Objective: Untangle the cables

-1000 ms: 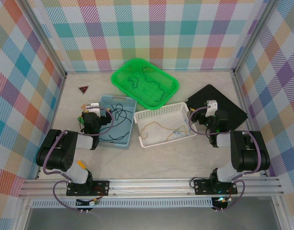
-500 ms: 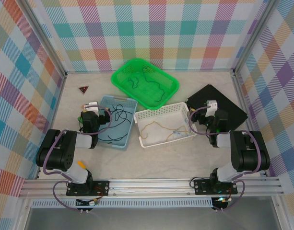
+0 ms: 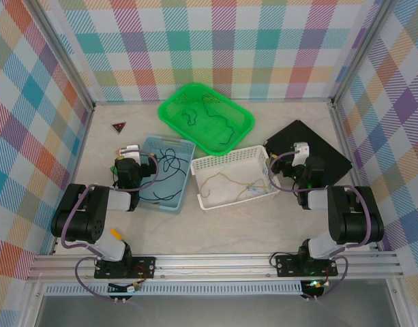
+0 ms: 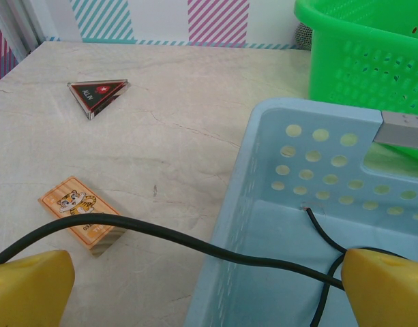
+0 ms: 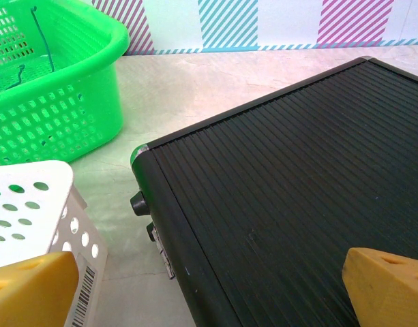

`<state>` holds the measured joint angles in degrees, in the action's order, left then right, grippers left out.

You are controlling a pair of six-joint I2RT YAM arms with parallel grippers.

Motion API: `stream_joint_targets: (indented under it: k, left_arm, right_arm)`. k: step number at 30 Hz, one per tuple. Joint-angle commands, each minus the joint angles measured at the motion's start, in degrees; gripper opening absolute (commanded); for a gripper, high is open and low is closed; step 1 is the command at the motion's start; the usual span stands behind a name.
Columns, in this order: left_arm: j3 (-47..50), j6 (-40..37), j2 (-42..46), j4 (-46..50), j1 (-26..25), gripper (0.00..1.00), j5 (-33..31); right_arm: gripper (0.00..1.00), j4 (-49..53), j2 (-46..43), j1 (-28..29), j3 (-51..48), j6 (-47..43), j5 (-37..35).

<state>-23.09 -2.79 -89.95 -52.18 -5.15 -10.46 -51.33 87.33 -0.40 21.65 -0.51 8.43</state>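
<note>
1. Spread wide at the left gripper (image 4: 207, 289), with nothing gripped.
2. Between its yellow fingertips (image 4: 28, 289), a black cable (image 4: 161, 235). Crosses from the table (image 4: 195, 136) side over the wall of the blue basket (image 4: 311, 119) and drops inside, just ahead of the claw. Cannot tell whether it touches either fingertip.
3. Ahead and to the left of that claw, an orange tiger card (image 4: 82, 218) lying near, and a dark triangle (image 4: 96, 95) farther off.
4. Ahead and to the right of it, the green basket (image 4: 359, 68), with dark green cables (image 3: 190, 117) lying loose inside.
5. Spread wide at the right gripper (image 5: 209, 286) as well, empty, low over a ribbed black case (image 5: 284, 191).
6. To the left of that claw, the white basket (image 5: 24, 184), just beside the case, with a tan-yellow cable (image 3: 232, 185) strung across its floor.
7. Farther ahead and left of the right claw, the green basket again, apart from the case.
</note>
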Motion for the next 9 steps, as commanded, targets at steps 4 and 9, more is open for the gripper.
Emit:
stream_joint_targets:
  k: [4,9]
  left_arm:
    - [-0.46,1.12,-0.62,2.7,0.19,1.0,1.58]
    - [-0.61,1.06,-0.66,2.79,0.25,1.0,1.64]
  right_arm:
    - [0.99,1.32,0.91,-0.04,0.89,-0.8,0.36]
    - [0.99,2.01,1.04,-0.92,1.4,0.18,0.89]
